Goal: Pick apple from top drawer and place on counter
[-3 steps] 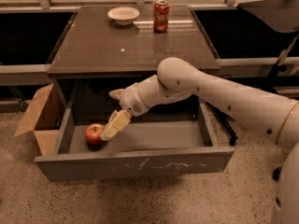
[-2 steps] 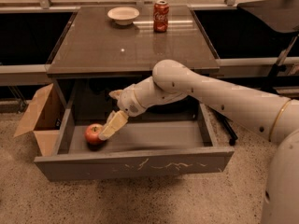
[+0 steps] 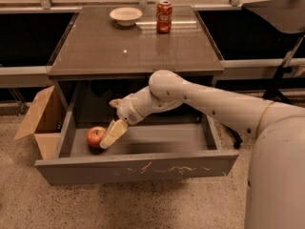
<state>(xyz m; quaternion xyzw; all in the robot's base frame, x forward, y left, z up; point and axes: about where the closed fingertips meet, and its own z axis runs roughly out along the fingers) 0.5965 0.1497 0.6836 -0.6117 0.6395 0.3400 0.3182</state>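
Here, starting at the left, an open cardboard box (image 3: pixel 38 120) stands on the floor against the side of the pulled-out top drawer (image 3: pixel 138 168). Just inside the drawer's left end lies the apple (image 3: pixel 95 136) — on the drawer floor near the front corner, red with a paler patch. Immediately to its right the gripper (image 3: pixel 112 135) slants down toward it, its pale tip at the fruit's right flank, touching or nearly so. It is spread wide open. The apple is not yet lifted. It should be light, firm and smooth-skinned — round enough to roll away from a sideways nudge, and liable to bruise if squeezed hard. A hold across its widest middle, taken from above, looks safest. Further right the white arm (image 3: pixel 205 99) reaches in under the counter (image 3: pixel 133 51), near whose back edge sit a shallow bowl (image 3: pixel 126 15) and a red soda can (image 3: pixel 164 16).
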